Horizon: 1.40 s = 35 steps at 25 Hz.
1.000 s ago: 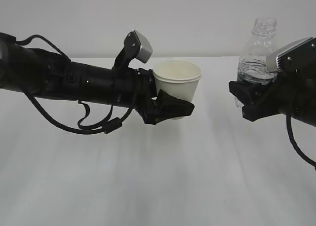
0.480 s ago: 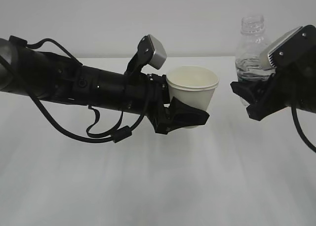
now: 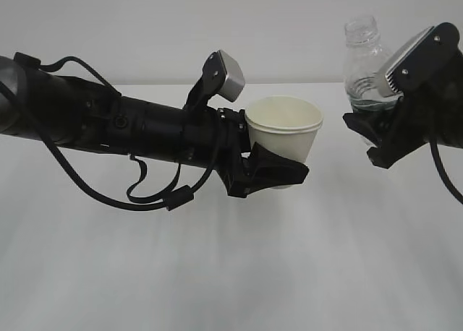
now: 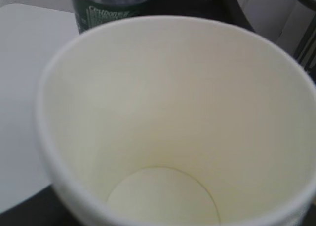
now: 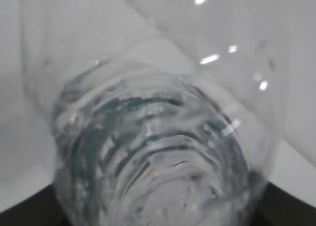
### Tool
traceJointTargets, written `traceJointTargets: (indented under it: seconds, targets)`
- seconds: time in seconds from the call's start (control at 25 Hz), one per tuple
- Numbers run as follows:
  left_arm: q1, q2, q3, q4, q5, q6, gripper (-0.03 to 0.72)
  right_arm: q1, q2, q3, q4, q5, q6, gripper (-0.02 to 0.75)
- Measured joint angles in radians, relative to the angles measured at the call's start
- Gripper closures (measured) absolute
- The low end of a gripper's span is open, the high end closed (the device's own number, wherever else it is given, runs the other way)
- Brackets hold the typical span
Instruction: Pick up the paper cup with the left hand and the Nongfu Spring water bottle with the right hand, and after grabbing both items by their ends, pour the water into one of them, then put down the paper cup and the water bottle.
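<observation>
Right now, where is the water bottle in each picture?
Exterior view: the water bottle is far right, tilted, held in the right gripper.
Left wrist view: its green label peeks over the top edge.
Right wrist view: it fills the picture.
Shared landmark: the white table.

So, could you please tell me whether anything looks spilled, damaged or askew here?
Nothing stands out. The paper cup is held upright and dry inside, and the water bottle leans slightly toward it, water still inside; the table shows no spill.

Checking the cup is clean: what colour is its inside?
Pale cream, unmarked; the paper cup shows best in the left wrist view.
</observation>
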Motion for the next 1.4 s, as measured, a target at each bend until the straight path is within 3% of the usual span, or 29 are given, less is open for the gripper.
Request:
traceJointTargets:
  seconds: [1.4]
  targets:
    - [-0.010, 0.000, 0.000, -0.026, -0.054, 0.021, 0.222, 0.002, 0.000, -0.081, -0.335, 0.046, 0.004, 0.290]
